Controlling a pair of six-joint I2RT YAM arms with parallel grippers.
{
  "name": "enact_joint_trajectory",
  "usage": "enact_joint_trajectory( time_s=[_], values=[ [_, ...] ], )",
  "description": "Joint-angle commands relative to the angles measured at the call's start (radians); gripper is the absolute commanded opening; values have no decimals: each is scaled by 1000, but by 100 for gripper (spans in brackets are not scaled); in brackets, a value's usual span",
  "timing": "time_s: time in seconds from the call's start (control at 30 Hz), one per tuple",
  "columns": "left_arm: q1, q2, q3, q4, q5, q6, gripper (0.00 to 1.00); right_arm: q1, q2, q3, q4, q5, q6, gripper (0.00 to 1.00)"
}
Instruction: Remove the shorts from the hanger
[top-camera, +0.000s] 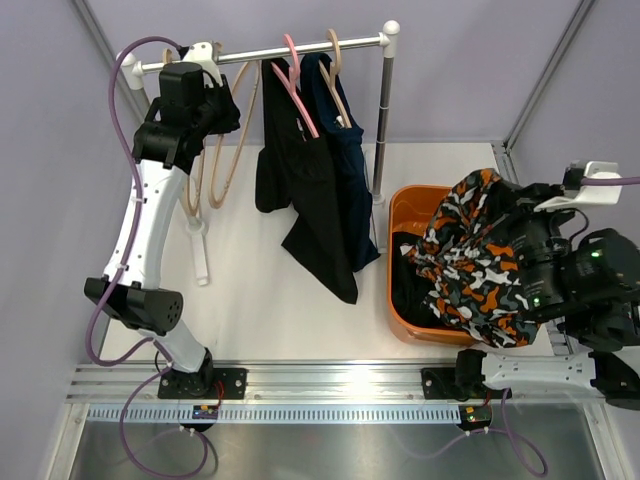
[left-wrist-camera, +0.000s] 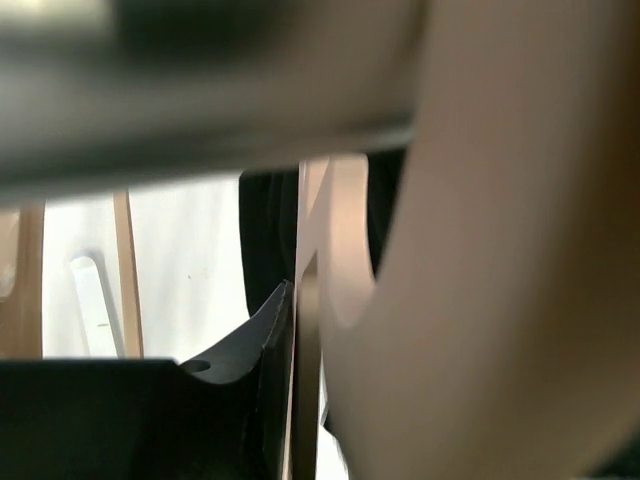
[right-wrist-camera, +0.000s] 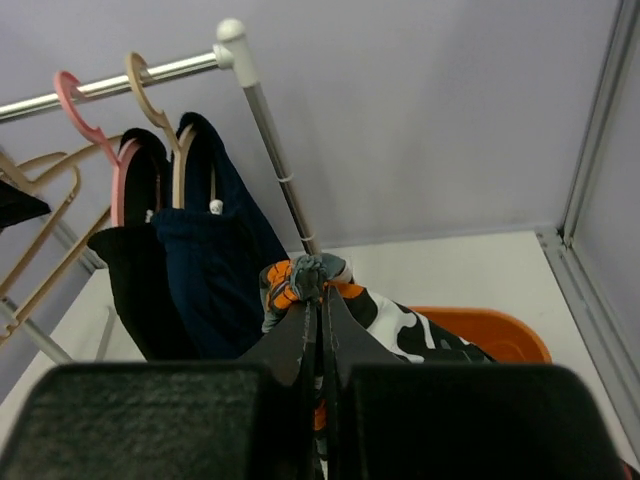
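Note:
My right gripper (top-camera: 510, 222) (right-wrist-camera: 322, 296) is shut on a bunched edge of the orange, black, grey and white patterned shorts (top-camera: 470, 260) (right-wrist-camera: 300, 277), which hang over the orange basket (top-camera: 402, 205). A black garment (top-camera: 405, 285) lies in the basket. Black shorts (top-camera: 275, 160) (right-wrist-camera: 135, 280) hang on a pink hanger (top-camera: 297, 85). Navy shorts (top-camera: 345, 150) (right-wrist-camera: 215, 270) hang on a beige hanger beside them. My left gripper (top-camera: 220, 108) (left-wrist-camera: 305, 310) is up at the rail, slightly open beside an empty beige hanger (left-wrist-camera: 308, 360); one of its fingers is hidden by blurred beige wood.
The metal rail (top-camera: 300, 47) runs across the back on an upright pole (top-camera: 383, 120) right beside the basket. Empty beige hangers (top-camera: 225, 150) dangle at its left end. A white stand piece (top-camera: 200, 250) lies on the table under them.

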Motion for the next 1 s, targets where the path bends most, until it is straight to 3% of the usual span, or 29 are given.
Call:
enact_joint_trajectory(
  time_s=[0.0, 0.07, 0.1, 0.17, 0.2, 0.27, 0.3, 0.33, 0.43, 0.57, 0.67, 0.8, 0.97],
  values=[
    [5, -63, -18, 40, 8, -9, 27, -114, 33, -36, -396, -64, 484, 0],
    [5, -72, -19, 37, 2, -6, 31, -233, 80, -59, -491, -208, 620, 0],
    [5, -83, -21, 35, -3, -6, 33, -339, 96, -105, -490, -312, 647, 0],
    [5, -96, -32, 38, -5, -4, 38, -441, 140, -148, -465, -407, 666, 0],
    [4, -102, -35, 41, -3, -1, 40, -505, 161, -158, -445, -532, 670, 0],
    [5, -113, -36, 40, 0, 0, 50, -723, 213, -156, -425, -681, 681, 0],
    [4, -115, -35, 37, 0, 0, 52, -802, 227, -149, -414, -843, 688, 0],
    [4, -118, -33, 34, -2, 2, 54, -952, 249, -147, -401, -917, 693, 0],
    [4, -129, -32, 26, 0, 8, 60, -1183, 324, -135, -368, -1169, 731, 0],
    [4, -139, -29, 20, -2, 14, 68, -1230, 436, -199, -293, -1342, 773, 0],
    [4, -152, -24, 15, 1, 19, 74, -1230, 482, -378, -145, -1413, 836, 0],
    [-1, -187, -27, 14, -11, 19, 82, -1230, 534, -539, -43, -1421, 866, 0],
    [-12, -237, -21, 8, -11, 17, 85, -1230, 531, -572, -14, -1383, 876, 0]
  ],
)
